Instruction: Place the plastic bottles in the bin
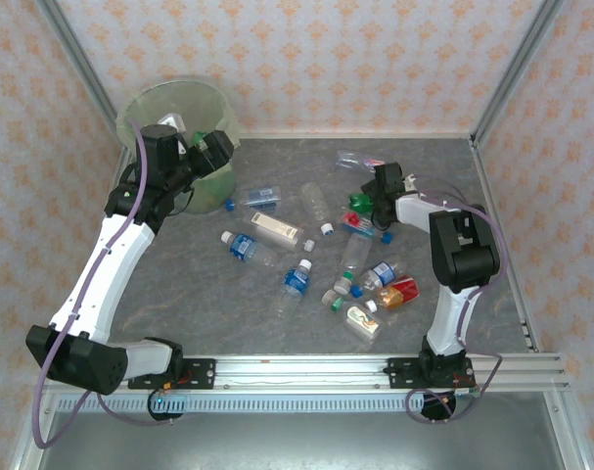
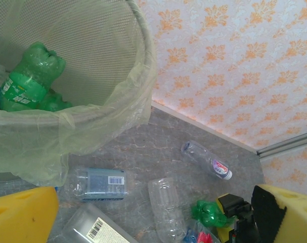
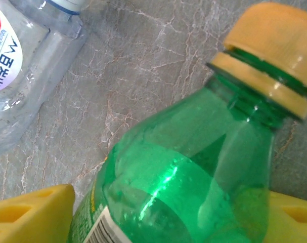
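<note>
Top: right gripper [image 1: 381, 204] is at the green bottle [image 1: 360, 203]; left gripper [image 1: 213, 149] hangs over the bin [image 1: 145, 103]. Left wrist: jaws wide, empty. Right wrist: bottle between the fingers [image 3: 32, 215], cap [image 3: 274, 55] pointing ahead-right; clamped or not, can't tell.

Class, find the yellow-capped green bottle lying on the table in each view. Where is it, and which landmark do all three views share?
Top external: green bottle right of centre, on the far half of the table.
Left wrist: at the bottom edge, right of centre.
Right wrist: close up across the centre, cap at top right.
Shared landmark: the grey marbled table.
</note>
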Robot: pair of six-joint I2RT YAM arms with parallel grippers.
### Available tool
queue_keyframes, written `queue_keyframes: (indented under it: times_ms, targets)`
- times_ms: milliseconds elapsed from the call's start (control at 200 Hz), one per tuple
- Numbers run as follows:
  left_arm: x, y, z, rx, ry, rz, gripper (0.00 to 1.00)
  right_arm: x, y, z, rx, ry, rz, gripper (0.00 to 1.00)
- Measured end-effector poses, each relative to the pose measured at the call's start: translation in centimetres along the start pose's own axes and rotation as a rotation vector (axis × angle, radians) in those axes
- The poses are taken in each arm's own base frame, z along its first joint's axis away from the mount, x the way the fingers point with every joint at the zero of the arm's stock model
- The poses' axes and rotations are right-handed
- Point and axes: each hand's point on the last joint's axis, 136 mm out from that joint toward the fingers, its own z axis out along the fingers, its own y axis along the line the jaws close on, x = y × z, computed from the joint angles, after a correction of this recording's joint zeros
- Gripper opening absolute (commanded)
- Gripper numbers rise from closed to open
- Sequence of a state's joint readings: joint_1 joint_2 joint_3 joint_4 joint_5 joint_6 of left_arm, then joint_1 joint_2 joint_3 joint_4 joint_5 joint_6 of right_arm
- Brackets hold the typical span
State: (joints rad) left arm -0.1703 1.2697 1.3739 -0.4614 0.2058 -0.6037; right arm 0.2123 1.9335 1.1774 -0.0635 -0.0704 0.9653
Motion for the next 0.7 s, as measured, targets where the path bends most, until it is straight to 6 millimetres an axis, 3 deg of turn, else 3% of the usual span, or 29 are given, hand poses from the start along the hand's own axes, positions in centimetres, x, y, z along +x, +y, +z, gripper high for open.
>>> queue_keyframes:
  times_ms: [145, 280, 561, 701]
  targets:
    - [0.0, 0.0, 0.0, 0.001, -0.001, 0.000, 0.99, -0.2, -0.2, -0.2, 0.007, -0.014, -0.002, 0.77]
    - [0.0, -0.3, -0.1, 0.018, 0.003, -0.004, 0.99, -0.6, -0.4, -1.6, 0.001, -0.035, -0.015, 0.73]
    - [0.0, -1.7, 0.0, 0.094, 0.010, -0.024, 0.95, -2.7, 4.1, -7.4, -0.152, -0.105, -0.072, 0.75]
    - [0.5, -1.9, 0.3, 0.112, 0.024, -0.031, 0.95, -3.1, 4.5, -8.1, -0.168, -0.114, -0.077, 0.78]
